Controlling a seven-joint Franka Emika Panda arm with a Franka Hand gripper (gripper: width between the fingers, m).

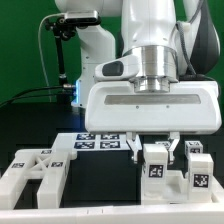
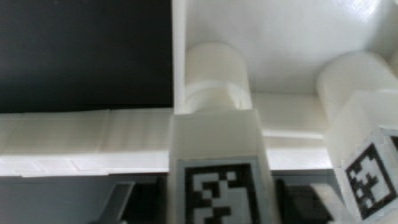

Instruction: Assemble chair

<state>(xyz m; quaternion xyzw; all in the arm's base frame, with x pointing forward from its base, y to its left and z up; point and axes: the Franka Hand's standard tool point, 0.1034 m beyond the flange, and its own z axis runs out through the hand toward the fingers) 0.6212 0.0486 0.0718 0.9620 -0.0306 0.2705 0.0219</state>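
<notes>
No letters, digits or brand names were legible. The only signs were black-and-white square tags (image 2: 219,196), carried by blocks of the chair (image 1: 197,158) and by the marker board (image 1: 97,141); their patterns spelled nothing.

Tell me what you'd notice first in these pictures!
The big white robot arm fills the middle of the exterior view, its claw closed on a tagged white chair block near the front. Another chunky white chair frame lies at the exterior view's left, with the marker board between them.
</notes>
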